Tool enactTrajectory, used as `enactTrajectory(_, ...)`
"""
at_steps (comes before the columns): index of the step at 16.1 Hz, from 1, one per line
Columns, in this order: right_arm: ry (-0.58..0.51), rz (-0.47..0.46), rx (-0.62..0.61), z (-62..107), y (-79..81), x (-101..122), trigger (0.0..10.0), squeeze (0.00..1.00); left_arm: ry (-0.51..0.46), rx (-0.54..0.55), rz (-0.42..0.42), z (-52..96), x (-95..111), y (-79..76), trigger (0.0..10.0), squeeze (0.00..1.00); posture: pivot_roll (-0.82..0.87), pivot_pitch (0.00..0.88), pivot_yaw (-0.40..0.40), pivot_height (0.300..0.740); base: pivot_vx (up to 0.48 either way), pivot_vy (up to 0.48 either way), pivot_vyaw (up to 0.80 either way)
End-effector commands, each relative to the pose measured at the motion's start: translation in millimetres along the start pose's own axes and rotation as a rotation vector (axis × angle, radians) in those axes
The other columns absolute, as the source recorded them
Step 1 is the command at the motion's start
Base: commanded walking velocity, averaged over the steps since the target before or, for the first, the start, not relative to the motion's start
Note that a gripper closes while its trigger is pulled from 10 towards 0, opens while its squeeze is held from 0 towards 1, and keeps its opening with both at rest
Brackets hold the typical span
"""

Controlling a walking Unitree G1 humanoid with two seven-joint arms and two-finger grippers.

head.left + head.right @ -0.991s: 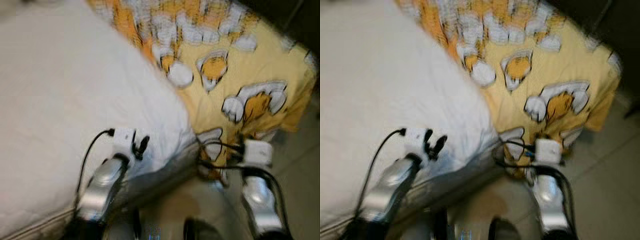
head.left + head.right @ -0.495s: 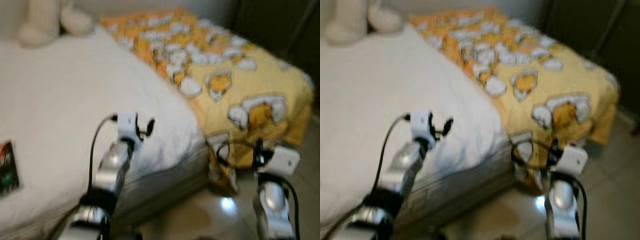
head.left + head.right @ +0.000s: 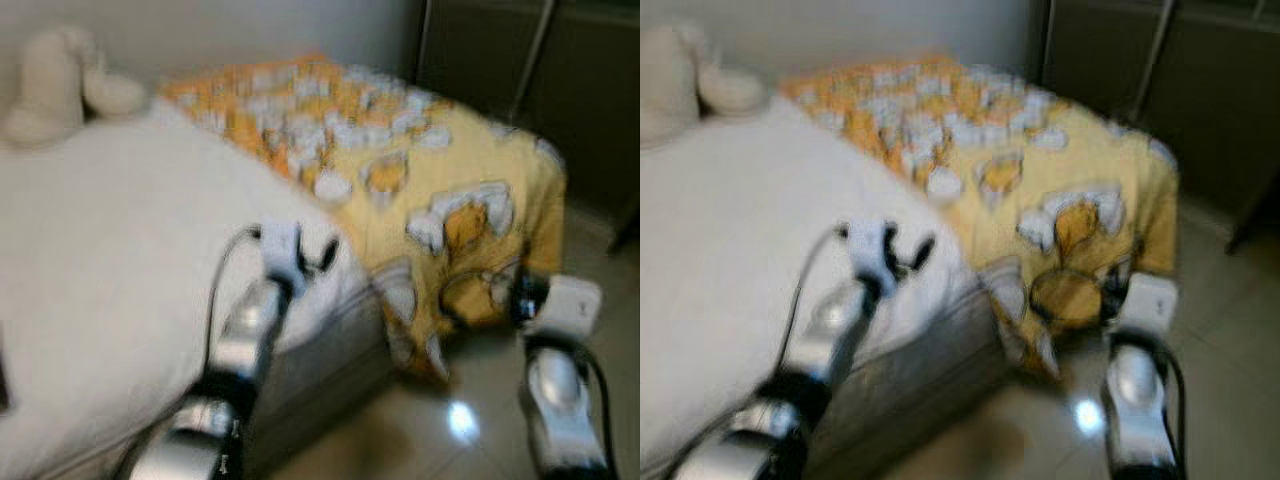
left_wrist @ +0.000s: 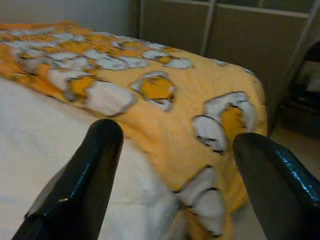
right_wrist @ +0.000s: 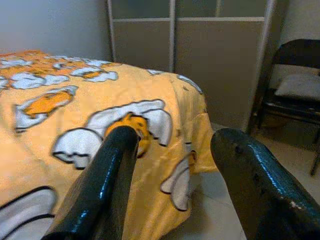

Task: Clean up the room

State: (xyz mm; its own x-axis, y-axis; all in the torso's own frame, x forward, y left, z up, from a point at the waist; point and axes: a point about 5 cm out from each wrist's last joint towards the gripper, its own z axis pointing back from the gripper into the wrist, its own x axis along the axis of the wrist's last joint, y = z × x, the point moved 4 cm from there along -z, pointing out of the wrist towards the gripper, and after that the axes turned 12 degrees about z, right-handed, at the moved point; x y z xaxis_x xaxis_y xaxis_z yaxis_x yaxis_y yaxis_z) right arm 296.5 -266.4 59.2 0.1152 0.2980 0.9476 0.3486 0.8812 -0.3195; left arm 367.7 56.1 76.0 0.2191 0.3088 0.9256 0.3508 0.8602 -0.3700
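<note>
Bedroom ahead of me, blurred in both eye views: one bed (image 3: 120, 300) takes up most of what I see, and I place everything else against it. On the bed I count two covers. One white duvet (image 3: 90, 250) lies over the near side, and one yellow blanket (image 3: 450, 170) printed with white-and-orange figures covers the far end and hangs down over the corner toward the tiled floor (image 3: 480, 420). Against the wall at the bed's far left sits one pale plush toy (image 3: 55, 90); its shape is too soft for me to say more.

Beyond the blanket end of the bed stands a dark sliding-door wardrobe (image 5: 220, 60), and beside it one dark folding chair (image 5: 295, 85) with one light cushion (image 5: 300, 86) on its seat.

I see two grippers, both empty. My left gripper (image 4: 172, 165) is held over the bed's near corner, where duvet meets blanket, fingers (image 4: 80, 185) spread wide with nothing between them. My right gripper (image 5: 175, 165) is off the bed's corner, over the floor beside the hanging blanket, fingers (image 5: 105, 185) likewise well apart and holding nothing.
</note>
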Motion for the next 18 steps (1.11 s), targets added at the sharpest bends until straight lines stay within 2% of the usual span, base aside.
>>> enactTrajectory(1,-0.026,-0.009,0.028,-3.5,9.9,11,10.0,0.0,-0.002,0.018,-0.017,0.6,3,8.5,10.0,0.0,-0.17,0.0,0.049,0.74,0.337,-0.337,0.0)
enactTrajectory(4,-0.043,0.011,0.073,-0.6,17.7,15,10.0,0.0,0.008,0.056,-0.013,-1.8,-1,10.9,10.0,0.0,-0.18,0.0,0.043,0.74,0.416,-0.09,0.0)
enactTrajectory(9,-0.025,0.04,0.072,10.3,12.4,10,10.0,0.0,0.037,0.033,0.001,-6.3,-10,-0.5,10.0,0.0,-0.22,0.0,0.051,0.74,0.438,0.0,0.0)
enactTrajectory(12,-0.023,0.06,0.083,23.0,10.3,9,10.0,0.0,0.088,0.074,0.019,-7.4,-19,3.1,10.0,0.0,-0.26,0.0,0.051,0.74,0.439,0.0,0.0)
enactTrajectory(13,-0.019,0.08,0.101,35.6,8.6,8,10.0,0.0,0.144,0.146,0.033,-7.0,-27,11.9,10.0,0.0,-0.28,0.036,0.047,0.74,0.439,0.0,0.0)
enactTrajectory(14,-0.021,0.087,0.109,44.3,6.7,9,10.0,0.0,0.156,0.16,0.043,-6.6,-29,13.5,10.0,0.0,-0.3,0.066,0.042,0.74,0.454,0.0,0.0)
enactTrajectory(16,0.011,0.1,0.137,73.8,1.8,6,10.0,0.0,0.211,0.149,0.043,-10.0,-35,7.0,10.0,0.0,-0.35,0.165,0.038,0.74,0.0,0.0,0.0)
enactTrajectory(18,0.048,0.116,0.162,98.5,1.1,4,10.0,0.0,0.235,0.191,0.039,-12.2,-35,9.5,10.0,0.0,-0.38,0.239,0.034,0.74,0.0,0.0,0.0)
